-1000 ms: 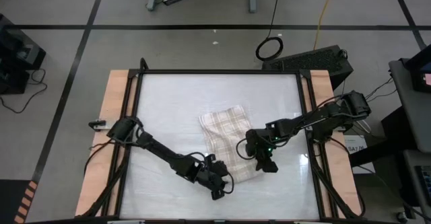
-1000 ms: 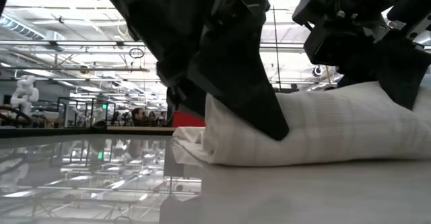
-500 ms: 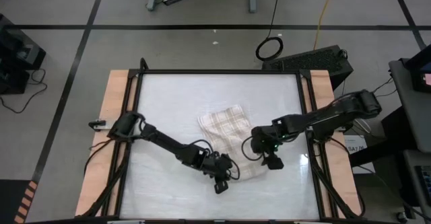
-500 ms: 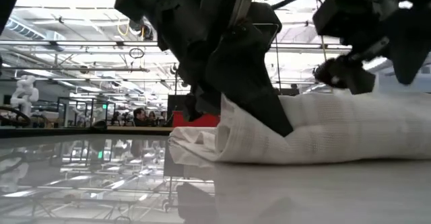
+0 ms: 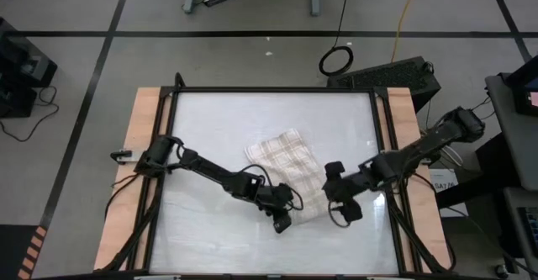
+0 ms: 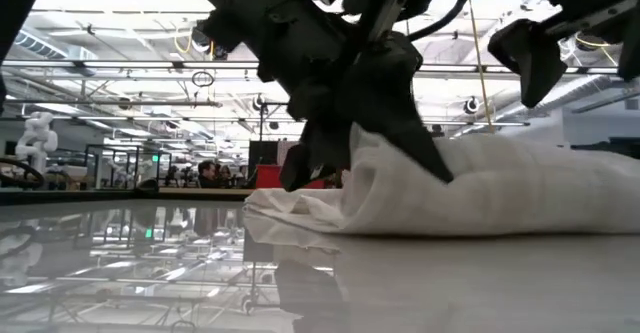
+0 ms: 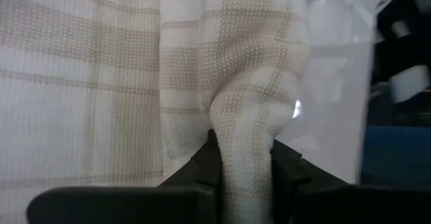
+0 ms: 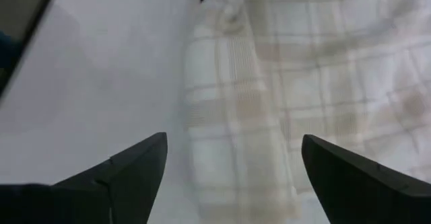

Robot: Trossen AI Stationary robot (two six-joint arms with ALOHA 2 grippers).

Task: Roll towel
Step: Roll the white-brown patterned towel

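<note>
The towel (image 5: 282, 164), cream with tan plaid, lies in the middle of the table, its near edge rolled into a thick fold (image 6: 470, 188). My left gripper (image 5: 282, 219) is shut on that rolled near edge at its left end and fills the low view (image 6: 365, 123). My right gripper (image 5: 343, 206) hangs open above the table just right of the roll, touching nothing; in its wrist view (image 8: 232, 177) the towel (image 8: 269, 103) lies ahead between its spread fingers. My left gripper pinches a raised fold of the towel's rolled near edge (image 7: 246, 143) between its two fingers (image 7: 286, 173). It comes slanting down from the table's left side. The fold stands up between the fingers; the rest of the towel lies slack on the table.
The white tabletop has a black frame (image 5: 273, 89) and wooden side strips (image 5: 143, 145). Bare table lies at the far side and on the left. Cables and a dark case (image 5: 395, 74) sit on the floor beyond the far right corner.
My left gripper has shut on the towel's rolled near edge and moved a little toward the table's right, bunching the cloth up. My right gripper has opened, let go of the towel and risen clear of it.
</note>
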